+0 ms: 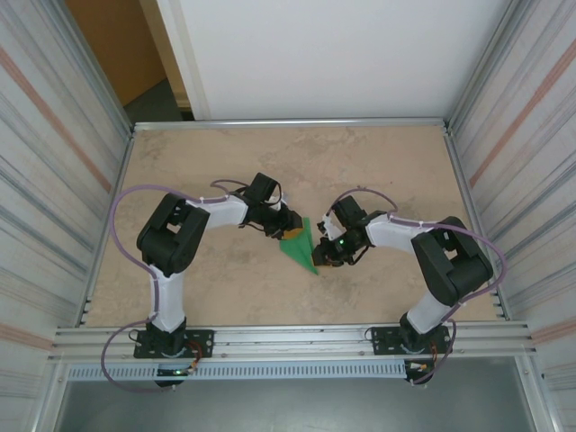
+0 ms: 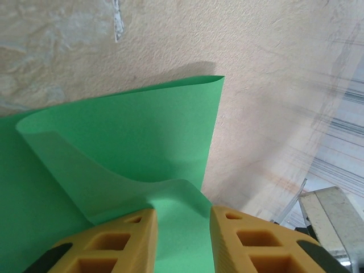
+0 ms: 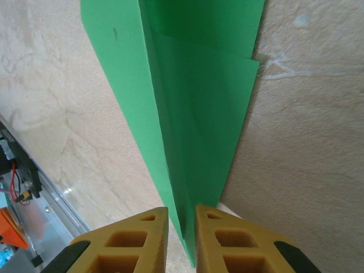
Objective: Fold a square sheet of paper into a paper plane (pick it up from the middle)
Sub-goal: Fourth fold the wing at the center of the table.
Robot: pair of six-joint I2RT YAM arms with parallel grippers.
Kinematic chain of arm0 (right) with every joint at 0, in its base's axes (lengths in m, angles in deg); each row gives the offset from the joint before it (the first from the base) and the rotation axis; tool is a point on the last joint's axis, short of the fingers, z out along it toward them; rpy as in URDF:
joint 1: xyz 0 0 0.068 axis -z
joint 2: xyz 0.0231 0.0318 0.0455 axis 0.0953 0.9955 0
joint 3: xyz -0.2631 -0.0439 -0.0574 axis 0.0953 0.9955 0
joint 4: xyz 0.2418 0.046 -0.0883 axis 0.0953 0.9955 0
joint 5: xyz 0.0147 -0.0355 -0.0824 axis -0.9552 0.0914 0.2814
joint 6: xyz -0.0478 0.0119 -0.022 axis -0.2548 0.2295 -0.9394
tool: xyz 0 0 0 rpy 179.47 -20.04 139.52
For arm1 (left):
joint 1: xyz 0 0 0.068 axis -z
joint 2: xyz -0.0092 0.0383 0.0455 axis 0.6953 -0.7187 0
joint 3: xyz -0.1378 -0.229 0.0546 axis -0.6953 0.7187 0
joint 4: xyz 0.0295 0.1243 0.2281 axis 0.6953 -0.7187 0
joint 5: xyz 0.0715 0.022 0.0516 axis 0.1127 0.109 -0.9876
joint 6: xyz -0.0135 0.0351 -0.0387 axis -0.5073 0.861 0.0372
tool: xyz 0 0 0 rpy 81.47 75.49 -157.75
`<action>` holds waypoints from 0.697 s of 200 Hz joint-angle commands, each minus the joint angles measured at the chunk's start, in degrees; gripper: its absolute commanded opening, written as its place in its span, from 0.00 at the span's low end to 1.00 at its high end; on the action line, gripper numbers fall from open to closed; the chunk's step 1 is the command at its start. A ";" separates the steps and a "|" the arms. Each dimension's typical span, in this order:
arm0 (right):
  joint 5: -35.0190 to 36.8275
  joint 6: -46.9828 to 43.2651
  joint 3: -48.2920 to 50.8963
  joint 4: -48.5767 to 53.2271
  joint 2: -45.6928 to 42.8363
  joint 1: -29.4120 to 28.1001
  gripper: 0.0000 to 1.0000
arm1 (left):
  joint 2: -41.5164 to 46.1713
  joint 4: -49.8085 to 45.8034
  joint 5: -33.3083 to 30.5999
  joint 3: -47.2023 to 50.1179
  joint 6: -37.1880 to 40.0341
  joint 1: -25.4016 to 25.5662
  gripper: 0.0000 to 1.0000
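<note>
1. My left gripper [image 2: 182, 239] has its fingers apart, straddling a curled flap of the thin bright green sheet of paper [image 1: 301, 245]. Closing here could crush a stray crease into it.
2. The paper lies mid-table on the beige marbled tabletop [image 1: 225, 162], between both grippers.
3. My right gripper [image 3: 182, 227] has its fingers close about the folded edge; I cannot tell whether they pinch it. A pull could skew or tear the fold.
4. The grippers sit near each other and could collide. The silver metal rail [image 3: 34, 182] is well apart.

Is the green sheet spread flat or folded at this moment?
Folded. The green sheet is a narrow pointed shape with layered flaps along a long crease; one flap curls up, unpressed.
</note>
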 commanded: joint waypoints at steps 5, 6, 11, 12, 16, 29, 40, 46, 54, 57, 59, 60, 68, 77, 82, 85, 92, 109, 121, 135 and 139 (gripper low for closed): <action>-0.97 -1.73 -1.21 1.43 1.10 -0.94 0.16 | 2.84 0.09 1.09 0.80 -0.66 0.29 0.31; -0.91 -1.73 -1.23 1.43 1.11 -0.96 0.16 | 2.84 0.13 1.03 0.76 -0.64 0.29 0.31; -0.82 -1.73 -1.25 1.52 1.12 -0.99 0.15 | 2.92 0.21 1.03 0.80 -0.58 0.28 0.30; -0.88 -1.69 -1.16 1.52 1.12 -0.99 0.15 | 2.92 0.19 1.05 0.80 -0.60 0.29 0.30; -0.86 -1.67 -1.15 1.57 1.19 -1.06 0.15 | 2.92 0.20 1.02 0.88 -0.63 0.28 0.31; -0.78 -1.73 -1.07 1.61 1.25 -1.21 0.13 | 3.01 0.26 1.05 0.97 -0.76 0.34 0.31; -0.49 -1.83 -1.07 1.71 1.33 -1.31 0.11 | 3.10 0.31 1.02 0.99 -0.76 0.31 0.31; -0.32 -1.91 -1.05 1.74 1.51 -1.34 0.10 | 3.15 0.32 0.91 1.06 -0.79 0.33 0.31; -0.03 -1.95 -1.06 1.84 1.71 -1.42 0.09 | 3.22 0.35 0.98 1.04 -0.72 0.30 0.30; 0.06 -1.95 -1.06 1.77 1.81 -1.36 0.09 | 3.30 0.33 0.98 1.14 -0.72 0.35 0.31; 0.09 -1.96 -1.06 1.76 1.84 -1.41 0.09 | 3.39 0.34 0.94 1.10 -0.74 0.35 0.31; 0.10 -1.98 -1.06 1.77 1.88 -1.42 0.09 | 3.42 0.35 0.96 1.13 -0.77 0.32 0.31; 0.37 -1.99 -1.03 1.80 2.21 -1.51 0.08 | 3.61 0.30 0.93 1.24 -0.72 0.35 0.31; 0.54 -2.04 -1.06 1.77 2.52 -1.62 0.08 | 3.75 0.26 0.89 1.20 -0.70 0.34 0.31; 0.48 -2.03 -1.02 1.62 2.64 -1.73 0.08 | 3.83 0.20 0.89 1.24 -0.74 0.33 0.31; 0.53 -2.00 -1.01 1.54 2.75 -1.77 0.08 | 3.82 0.21 0.82 1.31 -0.78 0.32 0.31; 0.56 -1.91 -1.06 1.48 2.96 -1.85 0.08 | 3.97 0.26 0.94 1.40 -0.80 0.38 0.31; 0.72 -1.83 -1.01 1.37 3.32 -2.04 0.08 | 4.09 0.20 0.89 1.63 -0.80 0.34 0.32; 1.16 -1.84 -0.93 1.36 3.57 -2.05 0.08 | 4.40 0.26 0.81 1.76 -0.80 0.30 0.33; 1.65 -1.82 -1.04 1.30 3.69 -1.99 0.08 | 4.74 0.14 0.85 1.94 -0.80 0.33 0.33; 1.77 -1.87 -0.98 1.34 3.76 -2.03 0.07 | 4.92 0.11 0.83 1.94 -0.80 0.35 0.33</action>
